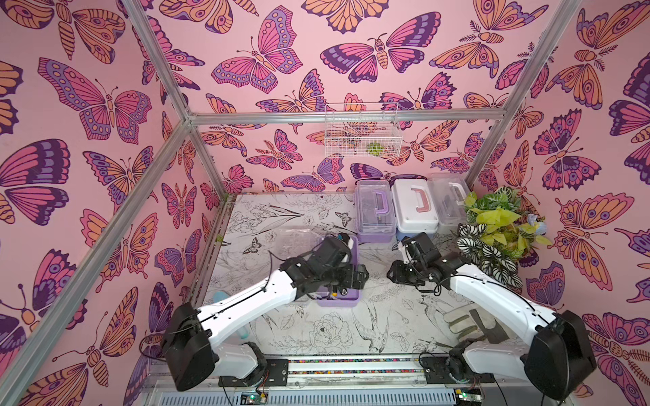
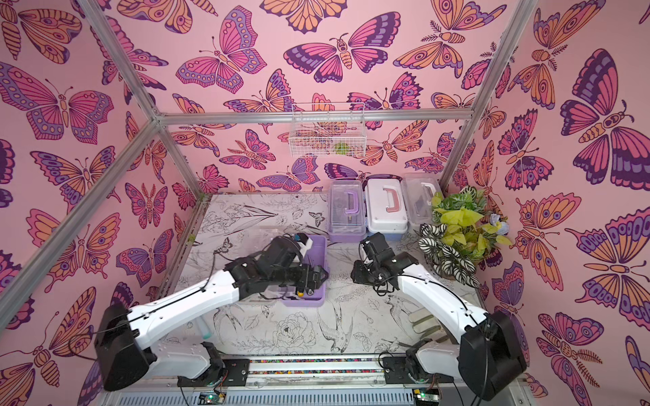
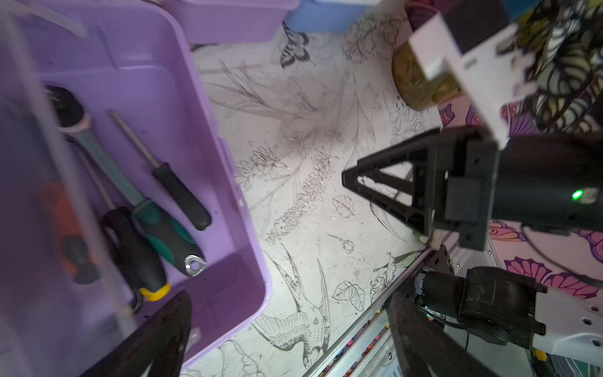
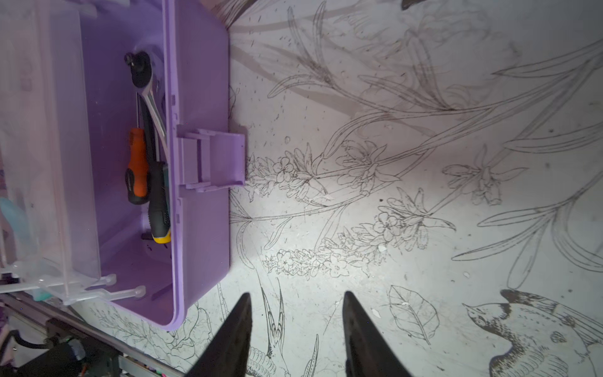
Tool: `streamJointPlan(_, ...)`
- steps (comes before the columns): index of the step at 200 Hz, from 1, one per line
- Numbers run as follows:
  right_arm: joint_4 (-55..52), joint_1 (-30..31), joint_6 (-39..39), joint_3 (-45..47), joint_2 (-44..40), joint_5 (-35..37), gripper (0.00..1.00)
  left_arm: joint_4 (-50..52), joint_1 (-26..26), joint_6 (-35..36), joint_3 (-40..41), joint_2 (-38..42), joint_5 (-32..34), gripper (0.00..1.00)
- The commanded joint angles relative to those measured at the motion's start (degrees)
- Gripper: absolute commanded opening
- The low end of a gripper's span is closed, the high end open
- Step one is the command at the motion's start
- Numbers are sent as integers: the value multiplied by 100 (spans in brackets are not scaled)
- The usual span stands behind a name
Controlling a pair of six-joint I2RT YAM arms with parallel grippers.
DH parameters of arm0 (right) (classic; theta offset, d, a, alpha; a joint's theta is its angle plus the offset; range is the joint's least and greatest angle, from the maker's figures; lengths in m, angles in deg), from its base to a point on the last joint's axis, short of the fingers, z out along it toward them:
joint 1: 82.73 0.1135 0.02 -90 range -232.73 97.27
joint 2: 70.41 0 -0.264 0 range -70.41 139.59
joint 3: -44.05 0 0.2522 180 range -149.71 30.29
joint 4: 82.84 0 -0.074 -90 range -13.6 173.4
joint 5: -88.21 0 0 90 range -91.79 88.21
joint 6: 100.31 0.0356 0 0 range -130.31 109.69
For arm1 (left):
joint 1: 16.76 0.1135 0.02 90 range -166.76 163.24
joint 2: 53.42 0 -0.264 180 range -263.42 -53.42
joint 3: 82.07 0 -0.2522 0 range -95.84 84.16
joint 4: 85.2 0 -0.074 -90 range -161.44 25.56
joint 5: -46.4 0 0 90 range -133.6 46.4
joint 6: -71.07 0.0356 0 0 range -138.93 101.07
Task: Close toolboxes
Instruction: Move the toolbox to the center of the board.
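Observation:
A purple toolbox (image 1: pixel 337 301) (image 2: pixel 316 253) stands open mid-table, and its clear lid (image 1: pixel 299 239) (image 4: pixel 49 147) is swung back to the left. Inside lie screwdrivers and a ratchet wrench (image 3: pixel 156 225). My left gripper (image 1: pixel 362 276) (image 3: pixel 288 297) hovers over the box's right rim, open wide and holding nothing. Just right of the box, facing its purple latch (image 4: pixel 215 160), my right gripper (image 1: pixel 392 274) (image 4: pixel 297 293) is open and holds nothing. Three toolboxes sit shut along the back right: a purple one (image 1: pixel 374 211), a white-lidded one with a pink handle (image 1: pixel 413 207) and a clear-lidded one (image 1: pixel 450 200).
A potted plant (image 1: pixel 492 225) crowds the right edge beside my right arm. A white wire basket (image 1: pixel 362 133) hangs on the back wall. Flat pale and grey items (image 1: pixel 464 323) lie front right under the right arm. A metal rail (image 1: pixel 351 365) runs along the front edge.

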Motion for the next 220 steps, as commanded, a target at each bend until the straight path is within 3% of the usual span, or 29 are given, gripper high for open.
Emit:
streamJointPlan(1,154,614,165,-403,429,332,47,1022,795,585,71,647,32,94)
streamJointPlan(27,225,1191,306,-888,1136,584,46,1281,1815,724,263,1344,-70,91)
streamJointPlan(55,376,1419,478,-1191,1770,617,44,1291,2338,718,589,1779,-206,89)
streamJointPlan(89,377,1505,542,-1416,2216,740,40,1286,2497,703,866,1925,-192,89)
streamJointPlan(123,-3,1495,560,-1504,2328,1130,15,1285,2629,744,889,2039,-104,88)
streamJointPlan(195,-41,1137,683,-575,1652,1240,4,1296,2861,715,1020,2208,-30,87)
streamJointPlan(220,-88,962,673,-99,1056,1248,3,1261,2887,690,1078,2105,-2,85)
